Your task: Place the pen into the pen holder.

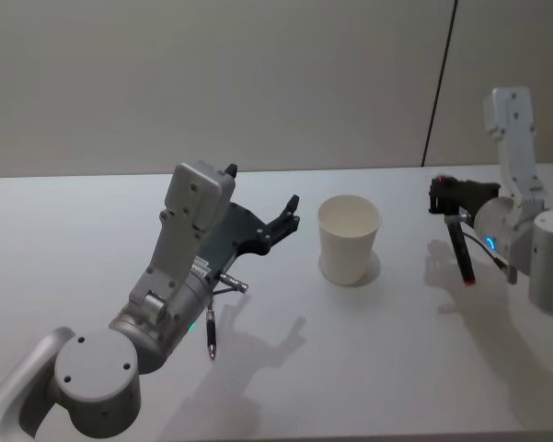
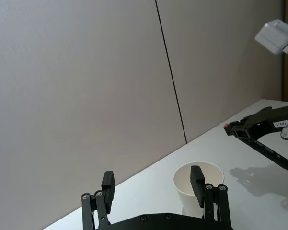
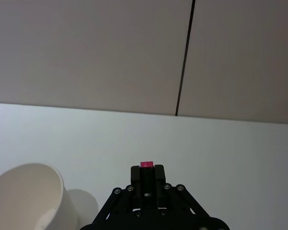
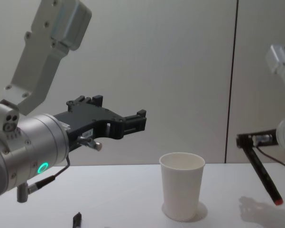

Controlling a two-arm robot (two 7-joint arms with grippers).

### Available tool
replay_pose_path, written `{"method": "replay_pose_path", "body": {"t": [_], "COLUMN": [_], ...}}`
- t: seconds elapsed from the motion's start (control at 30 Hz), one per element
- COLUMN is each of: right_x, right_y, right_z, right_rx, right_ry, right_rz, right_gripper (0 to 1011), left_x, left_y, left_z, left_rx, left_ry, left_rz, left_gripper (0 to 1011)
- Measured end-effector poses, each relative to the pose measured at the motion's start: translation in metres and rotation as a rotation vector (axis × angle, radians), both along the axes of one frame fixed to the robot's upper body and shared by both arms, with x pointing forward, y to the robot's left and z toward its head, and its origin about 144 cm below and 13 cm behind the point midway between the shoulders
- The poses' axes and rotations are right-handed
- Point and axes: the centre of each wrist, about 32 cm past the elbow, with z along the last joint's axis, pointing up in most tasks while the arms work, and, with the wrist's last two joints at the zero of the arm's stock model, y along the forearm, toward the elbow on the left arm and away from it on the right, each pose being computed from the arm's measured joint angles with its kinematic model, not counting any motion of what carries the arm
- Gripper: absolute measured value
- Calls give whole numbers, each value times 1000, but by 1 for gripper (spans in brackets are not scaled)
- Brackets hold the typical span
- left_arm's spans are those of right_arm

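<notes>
Head view: the left arm rises from the lower left with its elbow bent. The left gripper [image 1: 286, 219] is held above the table [image 1: 396, 368], its fingers spread apart and pointing towards the back wall. The cup stands upright near the table's middle, and its mouth shows bare white inside. To the right of the cup and apart from it, the right gripper [image 1: 440, 195] is clamped on the top of the pen [image 1: 460, 249]. The pen hangs down at a slant, red tip lowest, above the table. A slim dark stick [image 1: 210, 336] shows below the left arm's wrist; whether it lies on the table cannot be told.

Left wrist view: the two fingers of the left gripper [image 2: 152, 181] stand wide apart with nothing between them. The pen holder [image 2: 213, 176] sits beyond them, partly behind one finger. Farther off, the pen [image 2: 268, 152] slants down from the right arm's closed fingers.

Right wrist view: the right gripper [image 3: 146, 172] is pinched together on the pen's pink-red end [image 3: 146, 165] — the pen holder [image 3: 28, 196] is off to one side, rim towards the camera.

Chest view: the left gripper [image 4: 140, 120] reaches level, higher than the rim of the pen holder [image 4: 181, 185]. The right gripper [image 4: 240, 139] holds the pen [image 4: 261, 171] tilted — its red tip clear of the cup.
</notes>
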Motion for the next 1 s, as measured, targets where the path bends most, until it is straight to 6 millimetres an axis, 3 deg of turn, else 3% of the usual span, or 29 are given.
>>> {"method": "replay_pose_path", "body": {"t": [1.0], "right_x": [-7], "right_y": [34], "right_z": [3], "right_rx": [38], "right_ry": [-492], "right_rz": [146], "right_gripper": [159], "left_x": [0], "left_y": [0], "left_z": [0], "left_rx": [0], "left_ry": [0], "left_rz": [0], "left_gripper": [1004]}}
